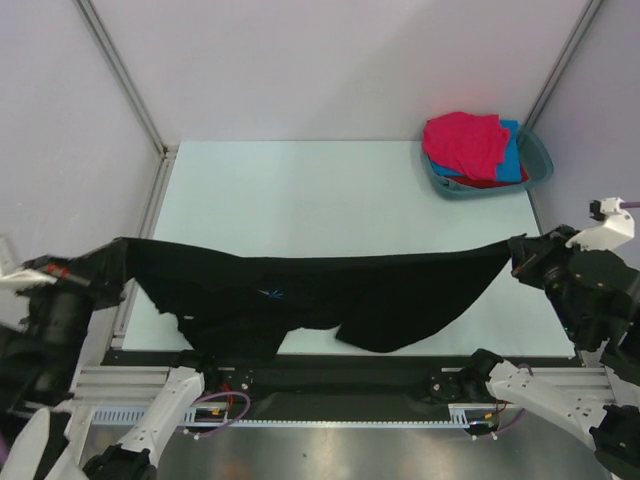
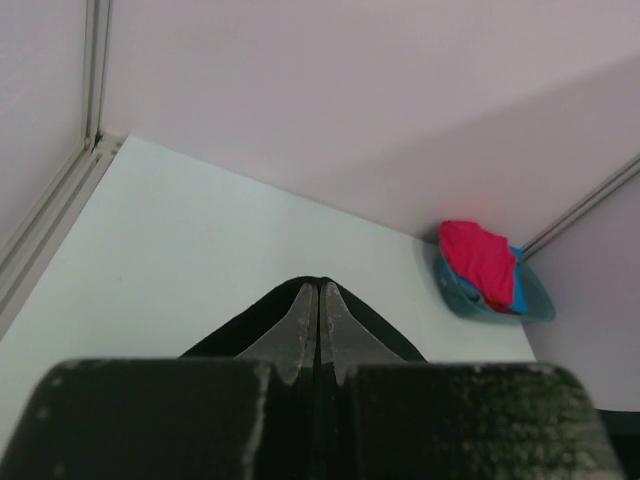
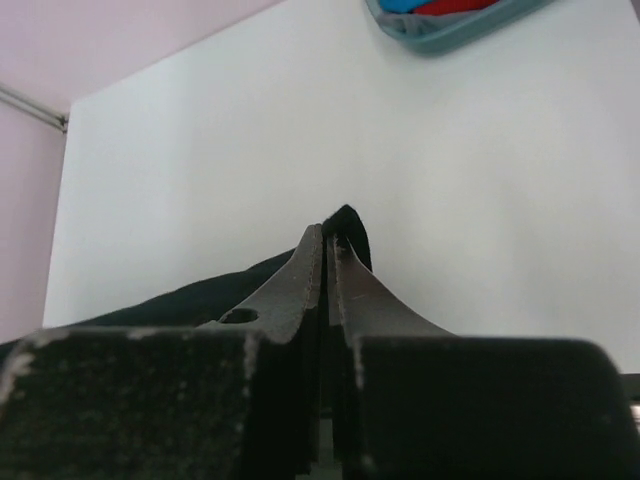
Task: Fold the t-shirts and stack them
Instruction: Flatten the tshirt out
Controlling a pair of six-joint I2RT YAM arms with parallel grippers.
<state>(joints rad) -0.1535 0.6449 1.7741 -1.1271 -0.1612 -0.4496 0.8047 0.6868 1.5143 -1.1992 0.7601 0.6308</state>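
Observation:
The large black t-shirt (image 1: pixel 320 295) hangs stretched across the near part of the table, held up at both ends. My left gripper (image 1: pixel 112 262) is shut on its left end; black cloth (image 2: pixel 262 310) wraps the closed fingertips. My right gripper (image 1: pixel 518 252) is shut on its right end, with black cloth (image 3: pixel 350 228) poking out past the tips. The shirt's lower part sags toward the table's front edge. The magenta-pink shirt (image 1: pixel 465 142), the bright blue shirt (image 1: pixel 512 160) and a bit of red shirt (image 1: pixel 490 182) lie piled in the basin.
The teal plastic basin (image 1: pixel 540 160) stands at the table's far right corner; it also shows in the left wrist view (image 2: pixel 545 305) and the right wrist view (image 3: pixel 440 38). The pale table (image 1: pixel 300 200) is enclosed by white walls with metal frame posts.

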